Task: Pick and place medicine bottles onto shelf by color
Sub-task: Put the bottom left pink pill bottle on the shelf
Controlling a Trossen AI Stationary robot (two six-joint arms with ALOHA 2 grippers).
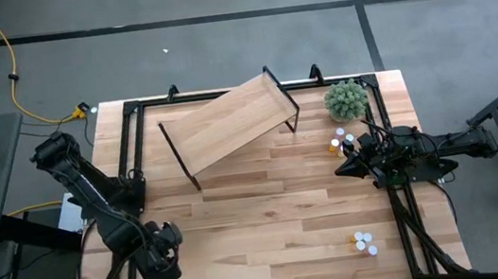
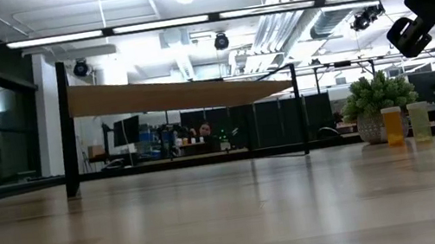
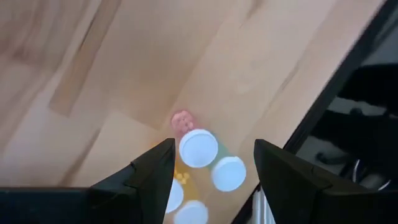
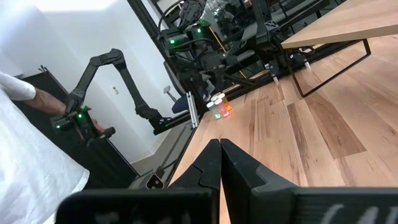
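Overhead, left end effector (image 3: 214,163) gapes above white-capped medicine bottles (image 3: 198,148); right end effector (image 4: 219,155) closed.

The high view looks straight down on the whole wood-plank table (image 1: 270,232), while the low view sits at tabletop height, facing level across the planks into the room. The left wrist view looks steeply down from close above a cluster of medicine bottles (image 3: 199,148); the right wrist view slants shallowly along the tabletop. The shelf (image 1: 228,123) shows in the high, low and right wrist views.
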